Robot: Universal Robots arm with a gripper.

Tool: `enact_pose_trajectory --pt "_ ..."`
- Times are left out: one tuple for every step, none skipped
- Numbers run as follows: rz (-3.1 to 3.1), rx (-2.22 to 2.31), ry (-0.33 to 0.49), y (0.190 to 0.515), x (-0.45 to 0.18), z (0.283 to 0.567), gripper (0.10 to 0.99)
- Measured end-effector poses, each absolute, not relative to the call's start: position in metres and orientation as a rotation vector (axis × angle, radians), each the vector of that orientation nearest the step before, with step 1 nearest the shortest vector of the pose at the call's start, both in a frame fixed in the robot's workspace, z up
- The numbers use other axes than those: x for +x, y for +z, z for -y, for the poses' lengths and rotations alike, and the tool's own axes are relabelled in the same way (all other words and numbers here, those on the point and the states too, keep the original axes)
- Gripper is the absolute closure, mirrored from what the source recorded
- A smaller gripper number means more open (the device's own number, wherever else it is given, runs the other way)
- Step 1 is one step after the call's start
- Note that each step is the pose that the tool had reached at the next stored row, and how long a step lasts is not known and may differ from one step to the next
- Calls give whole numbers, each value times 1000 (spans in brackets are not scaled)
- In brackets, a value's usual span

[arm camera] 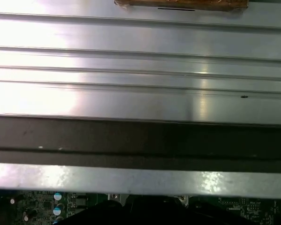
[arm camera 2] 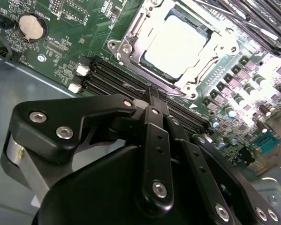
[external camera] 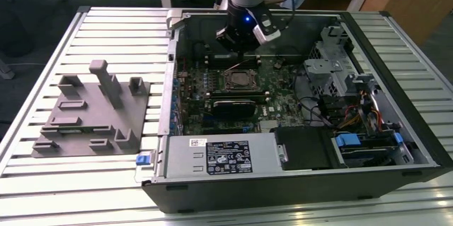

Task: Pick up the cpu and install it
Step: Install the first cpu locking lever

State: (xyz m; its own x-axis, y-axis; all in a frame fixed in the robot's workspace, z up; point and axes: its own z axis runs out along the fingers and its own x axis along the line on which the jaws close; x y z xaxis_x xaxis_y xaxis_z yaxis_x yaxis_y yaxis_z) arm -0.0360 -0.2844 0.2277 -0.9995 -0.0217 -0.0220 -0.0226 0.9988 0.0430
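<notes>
The cpu (arm camera 2: 177, 45), a small square chip with a pale silvery top, lies flat inside the metal socket frame (arm camera 2: 126, 48) on the green motherboard (arm camera 2: 60, 28). In the exterior view the cpu (external camera: 239, 80) sits mid-board inside the open computer case. My gripper (arm camera 2: 152, 93) hangs just above the board beside the socket. Its two black fingers (arm camera 2: 155, 140) are pressed together with nothing between them. In the exterior view the gripper (external camera: 238, 55) hovers just beyond the far edge of the socket.
A grey fixture (external camera: 92, 109) with upright posts lies on the slatted table (external camera: 42, 194) at the exterior view's left. A grey box with a white label (external camera: 223, 154) fills the case's near side. Drive cages and cables (external camera: 354, 93) crowd the right. Dark memory slots (arm camera 2: 107, 75) run beside the socket.
</notes>
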Motion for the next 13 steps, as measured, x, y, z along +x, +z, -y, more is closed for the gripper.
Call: enact_pose_trajectory --pt "-3119 -34 67 227 -35 284 980" --pt "-3119 -35 67 227 -35 284 980" --pt "-3119 -34 67 226 -34 284 980" --pt "-3119 -34 68 226 -34 283 980" --pt "-3119 -34 67 225 -33 283 980" --pt "-3119 -35 67 225 -32 283 980" --pt "-3119 -35 68 224 -31 283 980" --pt "-3119 -35 67 223 -30 283 980" --pt "-3119 -35 67 222 -30 283 980" --pt "-3119 -35 67 221 -29 283 980" --pt "-3119 -35 67 220 -29 283 980" --pt "-3119 -35 67 220 -28 283 980" --pt "-3119 -35 68 219 -27 283 980"
